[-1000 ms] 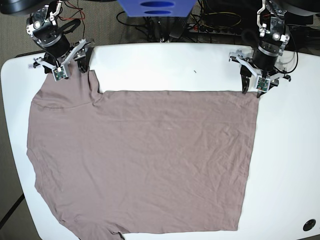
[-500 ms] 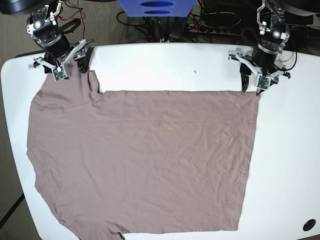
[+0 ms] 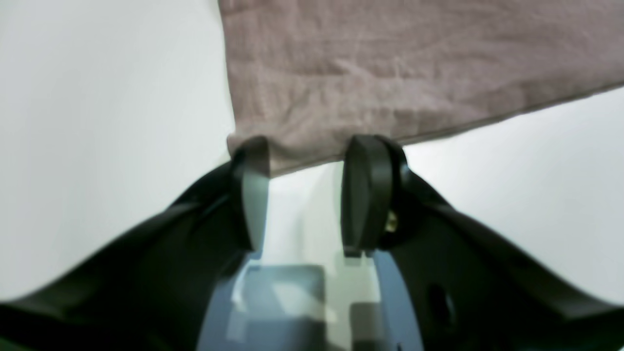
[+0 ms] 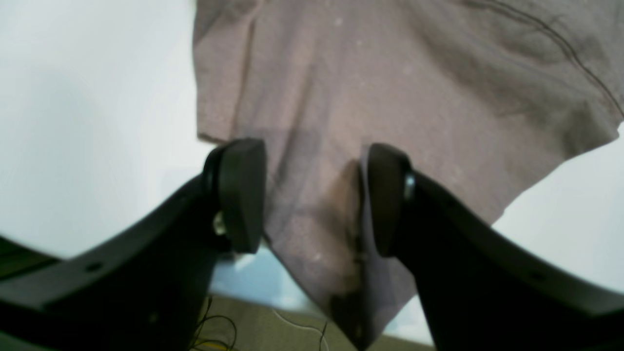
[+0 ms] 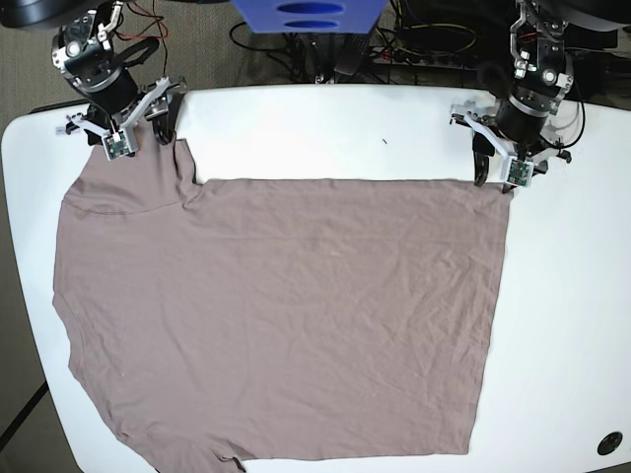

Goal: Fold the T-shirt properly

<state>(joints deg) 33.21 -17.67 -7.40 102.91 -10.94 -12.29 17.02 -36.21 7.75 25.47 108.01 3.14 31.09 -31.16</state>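
The taupe T-shirt (image 5: 286, 315) lies spread flat on the white table (image 5: 572, 325), its hem side toward the right of the base view and a sleeve toward the far left. My left gripper (image 5: 494, 176) stands at the shirt's far right corner. In the left wrist view its jaws (image 3: 309, 146) are open, and the fabric's corner edge (image 3: 390, 63) lies just at the fingertips. My right gripper (image 5: 159, 136) is at the far left sleeve. Its jaws (image 4: 312, 156) are open too, straddling the sleeve cloth (image 4: 390, 73), which runs between the fingers to the table's edge.
Behind the table's far edge sit a blue object (image 5: 306, 15) and a tangle of cables (image 5: 424, 44). A small dark speck (image 5: 385, 141) lies on the table beyond the shirt. There is a black hole (image 5: 610, 443) in the near right corner.
The left gripper has moved slightly toward the near edge of the table. The shirt and the right gripper have not visibly moved.
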